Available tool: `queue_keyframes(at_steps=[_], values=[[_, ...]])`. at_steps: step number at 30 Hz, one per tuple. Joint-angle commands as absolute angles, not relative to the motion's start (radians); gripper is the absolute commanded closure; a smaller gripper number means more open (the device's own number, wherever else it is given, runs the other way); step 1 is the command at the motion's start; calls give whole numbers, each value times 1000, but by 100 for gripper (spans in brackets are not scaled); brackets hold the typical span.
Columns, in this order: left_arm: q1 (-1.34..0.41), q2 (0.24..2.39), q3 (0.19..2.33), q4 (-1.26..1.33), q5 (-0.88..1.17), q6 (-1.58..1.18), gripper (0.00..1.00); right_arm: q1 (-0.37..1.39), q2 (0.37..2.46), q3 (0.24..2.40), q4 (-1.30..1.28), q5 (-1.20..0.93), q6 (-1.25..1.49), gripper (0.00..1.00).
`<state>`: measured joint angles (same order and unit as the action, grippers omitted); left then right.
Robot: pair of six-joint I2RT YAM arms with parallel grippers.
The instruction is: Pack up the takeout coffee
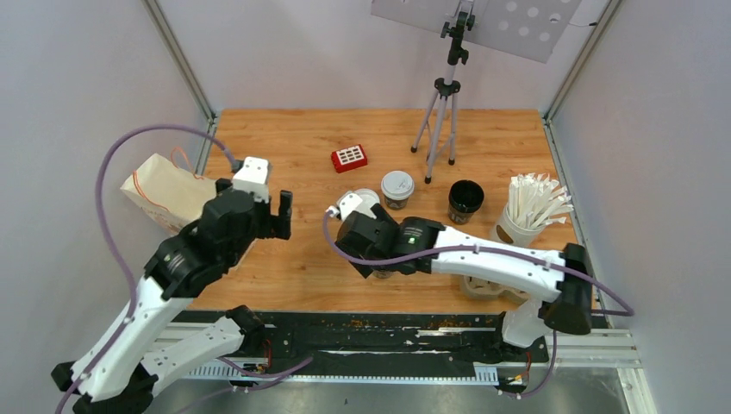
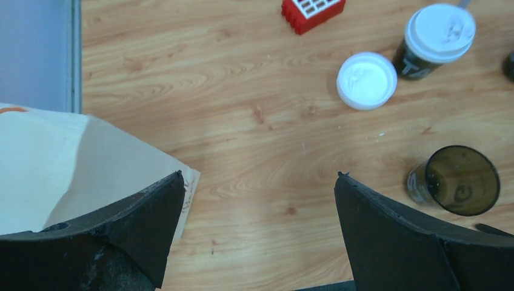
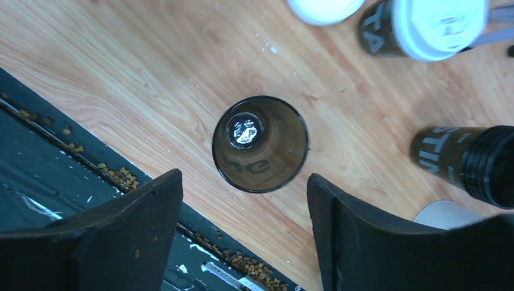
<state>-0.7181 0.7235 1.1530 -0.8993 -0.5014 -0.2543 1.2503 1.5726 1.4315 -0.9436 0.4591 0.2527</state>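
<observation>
Right hand hangs open, empty, over the unlidded cup at table edge (left hand gapes empty)

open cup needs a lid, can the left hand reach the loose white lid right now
Probably yes: the left hand is open and empty, with bare table between it and the loose white lid.

Loose lid beside lidded cup
</observation>
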Motion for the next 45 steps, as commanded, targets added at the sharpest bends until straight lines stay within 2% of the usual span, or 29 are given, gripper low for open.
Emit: queue_keyframes(at_steps=[1,3,5,6,9,14,18,26,35,45], values=[[-714,851,1196,-883,-465,-308,0,1257,1418,1429,-935,545,286,21],[-714,917,1199,-844,-423,-314,0,1257,1361,1404,-935,582,297,14],[-713,980,1204,-809,-406,-330,1,1257,1302,1370,-924,607,295,1],[-714,1012,1203,-789,-389,-339,3,1258,1275,1350,-907,617,289,0],[-712,1105,1188,-702,-330,-380,10,1256,1194,1282,-863,650,284,0],[-701,1285,1155,-521,-253,-441,28,1250,1081,1166,-797,692,297,0],[-688,1436,1178,-450,-234,-453,42,1245,1042,1137,-792,689,296,0],[-652,1648,1218,-330,-193,-446,63,1242,995,1110,-766,679,240,1],[-635,1787,1291,-343,-213,-385,65,1241,983,1077,-748,681,207,1],[-609,1834,1303,-346,-214,-375,60,1216,990,1051,-725,665,185,1]])
